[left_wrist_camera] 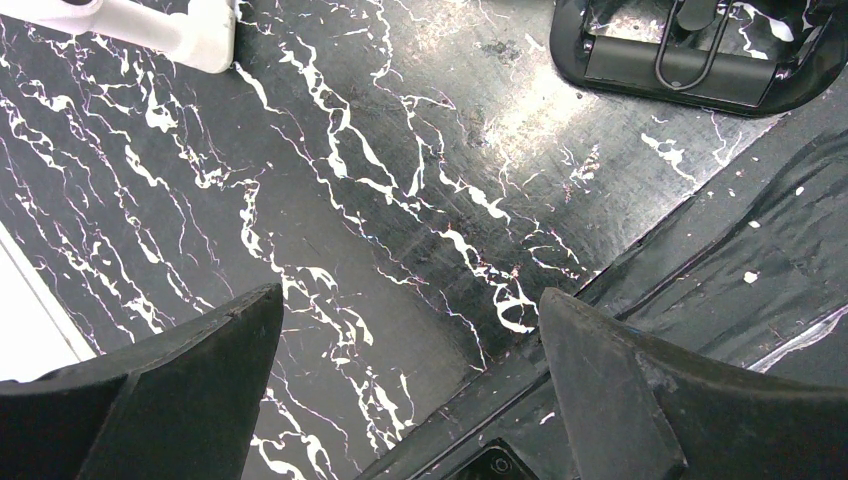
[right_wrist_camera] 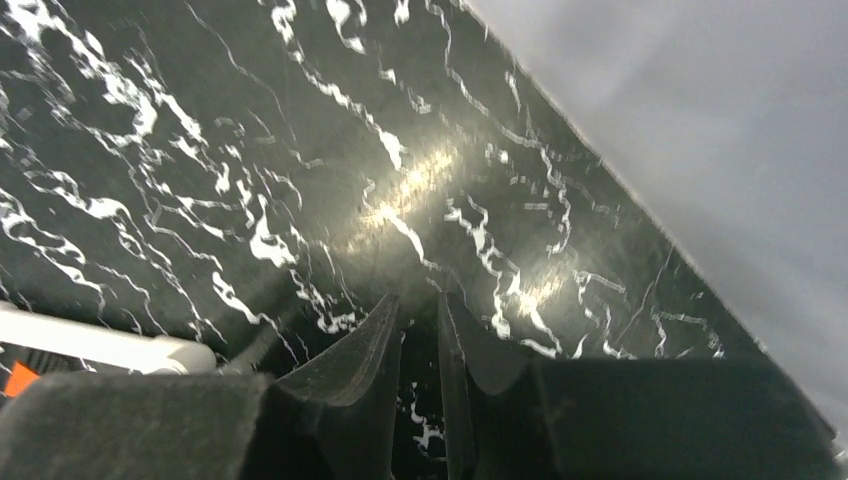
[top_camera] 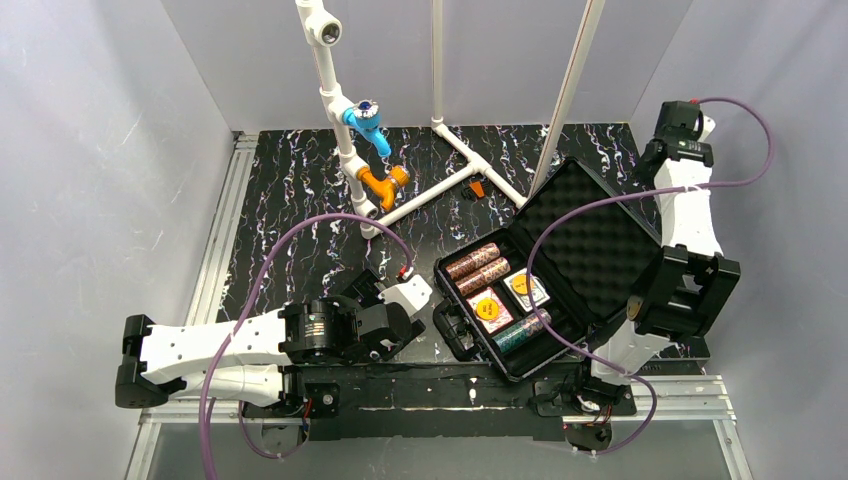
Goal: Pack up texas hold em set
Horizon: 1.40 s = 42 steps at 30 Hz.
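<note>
Closing the lid looks like the step in hand, since the black hard case point(top_camera: 470, 350) sits open at the middle right of the marbled table point(left_wrist_camera: 380, 200) with its base apparently full. Two red-brown chip rolls point(top_camera: 478, 266) lie at the far side. Two card decks point(top_camera: 508, 298) lie in the middle, each with one of the orange discs point(top_camera: 487, 306) on top. A dark green roll point(top_camera: 521, 334) lies at the near side. The foam-lined lid point(top_camera: 600, 250) lies back flat to the right.

The left gripper point(left_wrist_camera: 410, 292) hovers low over bare table just left of the case, jaws spread wide and holding nothing. The case handle point(left_wrist_camera: 690, 65) shows at the top right of its wrist view. The right gripper point(right_wrist_camera: 420, 300) is well away at the far right corner, pointing down at the table near the wall point(right_wrist_camera: 700, 120). Its jaws stand close together with a slim gap and nothing between them.

A small orange piece point(top_camera: 477, 188) lies beside the white pipe frame point(top_camera: 440, 190); whether it belongs to the set I cannot tell.

Next, the right arm likely needs to come around behind the lid's outer edge and swing it over. The left gripper would steady the base near the handle so the case does not slide.
</note>
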Motion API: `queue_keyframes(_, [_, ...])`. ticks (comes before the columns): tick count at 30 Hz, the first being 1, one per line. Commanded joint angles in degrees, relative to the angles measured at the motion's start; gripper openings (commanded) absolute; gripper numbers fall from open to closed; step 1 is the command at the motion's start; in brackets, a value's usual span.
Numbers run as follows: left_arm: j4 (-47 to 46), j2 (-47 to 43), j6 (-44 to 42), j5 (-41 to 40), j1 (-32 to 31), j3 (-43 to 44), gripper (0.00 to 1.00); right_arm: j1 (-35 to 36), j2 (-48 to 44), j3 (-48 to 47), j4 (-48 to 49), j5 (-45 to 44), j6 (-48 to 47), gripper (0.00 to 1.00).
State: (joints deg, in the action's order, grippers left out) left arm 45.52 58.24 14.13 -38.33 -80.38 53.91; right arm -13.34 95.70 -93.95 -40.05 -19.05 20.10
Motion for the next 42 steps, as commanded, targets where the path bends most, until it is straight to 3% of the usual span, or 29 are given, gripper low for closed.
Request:
queue_keyframes(1, [1.59,-0.93,0.54,-0.63,-0.21,0.23,0.99,-0.02,0.46,3.56,1.17,1.86,3.07,0.28])
queue_keyframes(8, [1.59,-1.43,0.55,-0.31,-0.21,0.23,0.99,-0.25,2.38,8.88,2.3,2.28,4.07,0.27])
queue_keyframes(17, [1.61,-1.54,0.42,-0.18,-0.17,0.23,0.99,-0.48,2.82,10.93,2.29,9.09,3.48,0.21])
queue_keyframes(26, [1.59,-1.73,0.37,0.06,-0.21,0.23,0.99,0.3,-1.08,16.34,3.45,18.52,4.38,0.08])
queue_keyframes(42, [1.59,-1.35,0.46,-0.05,-0.25,0.05,0.99,0.56,-6.75,16.83,1.16,26.59,2.04,0.08])
